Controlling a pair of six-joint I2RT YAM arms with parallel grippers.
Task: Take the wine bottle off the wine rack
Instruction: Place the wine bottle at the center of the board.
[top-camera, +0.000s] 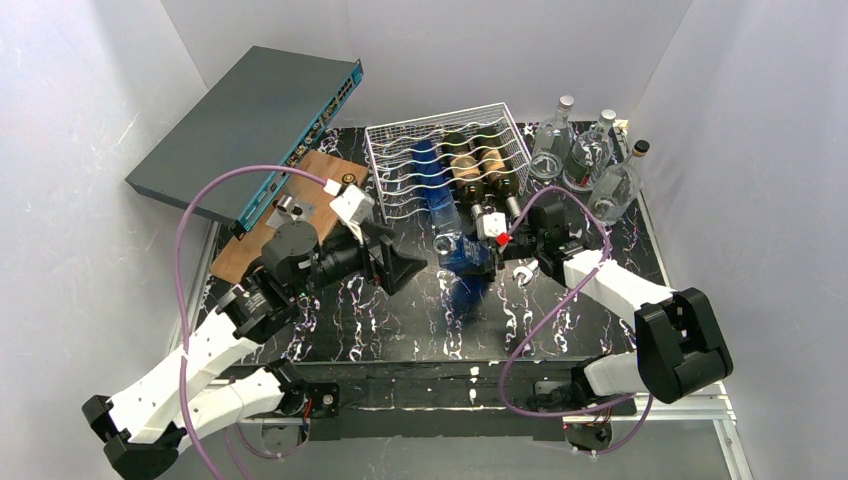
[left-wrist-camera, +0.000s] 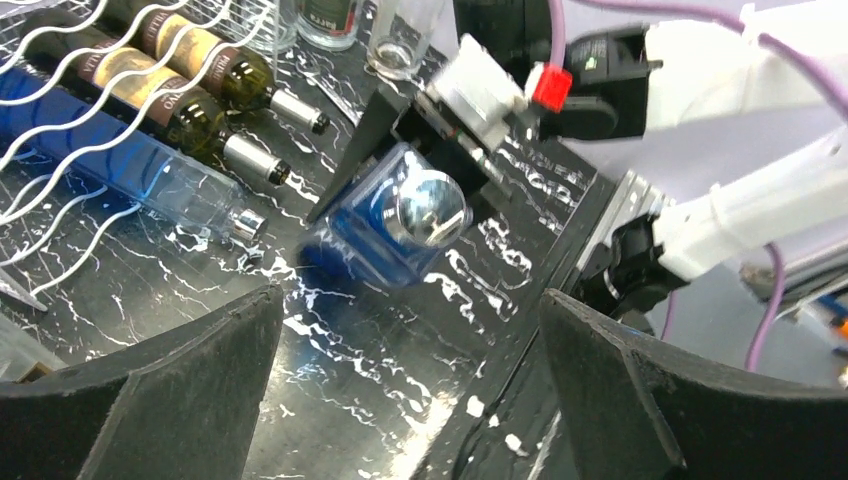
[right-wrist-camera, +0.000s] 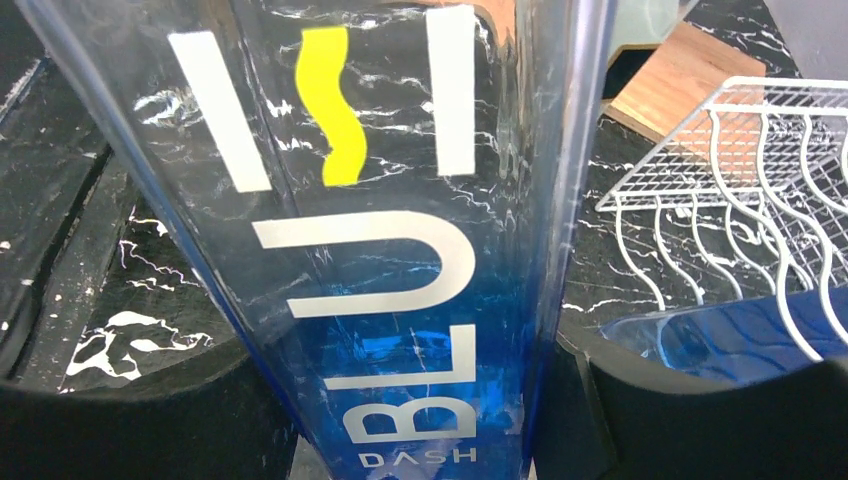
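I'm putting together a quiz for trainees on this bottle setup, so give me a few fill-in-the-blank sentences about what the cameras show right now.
1. The right gripper is shut on a ___ bottle.
2. The left gripper is ___, with nothing between its fingers.
3. The wine rack holds ___ lying bottles.

Missing words: blue; open; three.

**Bystanders Around the Marbled Top**

A grey network switch (top-camera: 245, 125) lies tilted at the far left, its port edge over a wooden board (top-camera: 318, 172). Three clear glass bottles (top-camera: 590, 152) stand grouped at the far right of the black marbled table (top-camera: 400, 325).
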